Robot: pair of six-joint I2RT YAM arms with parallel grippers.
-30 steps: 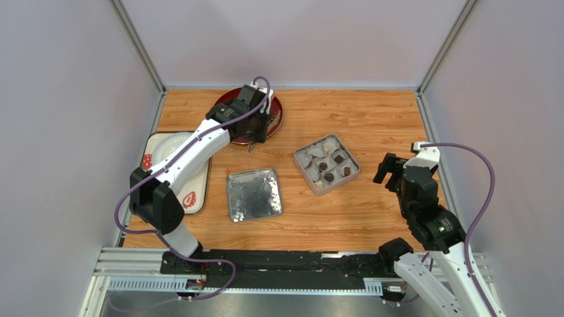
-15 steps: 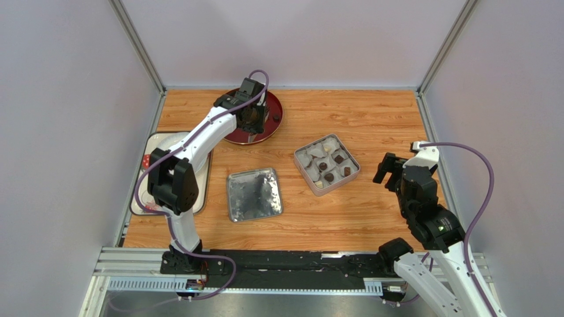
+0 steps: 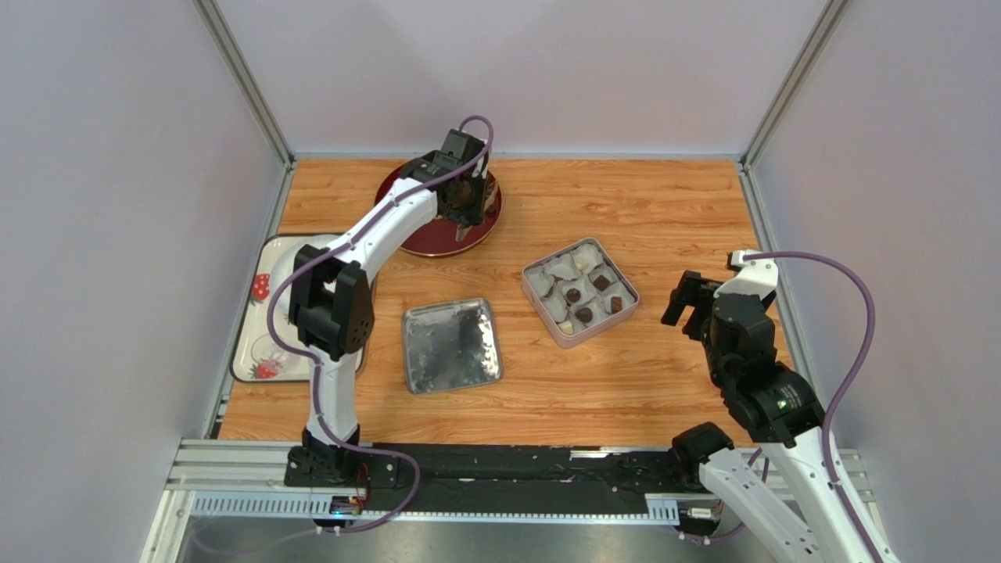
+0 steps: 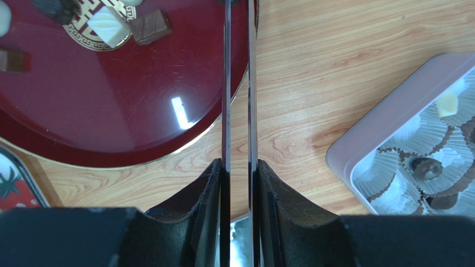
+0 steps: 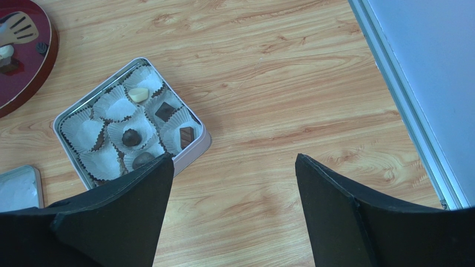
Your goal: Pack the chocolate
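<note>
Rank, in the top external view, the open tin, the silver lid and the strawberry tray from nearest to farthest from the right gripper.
1. The open tin, just left of the right gripper.
2. The silver lid, further left, in the middle.
3. The strawberry tray, at the far left edge.

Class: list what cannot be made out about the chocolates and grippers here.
- left gripper tips: cut off by the top edge, left wrist view; grip unknown.
- tin, near corner: hidden behind the right gripper, right wrist view.
- plate, much of it: under the left arm, top view.
</note>
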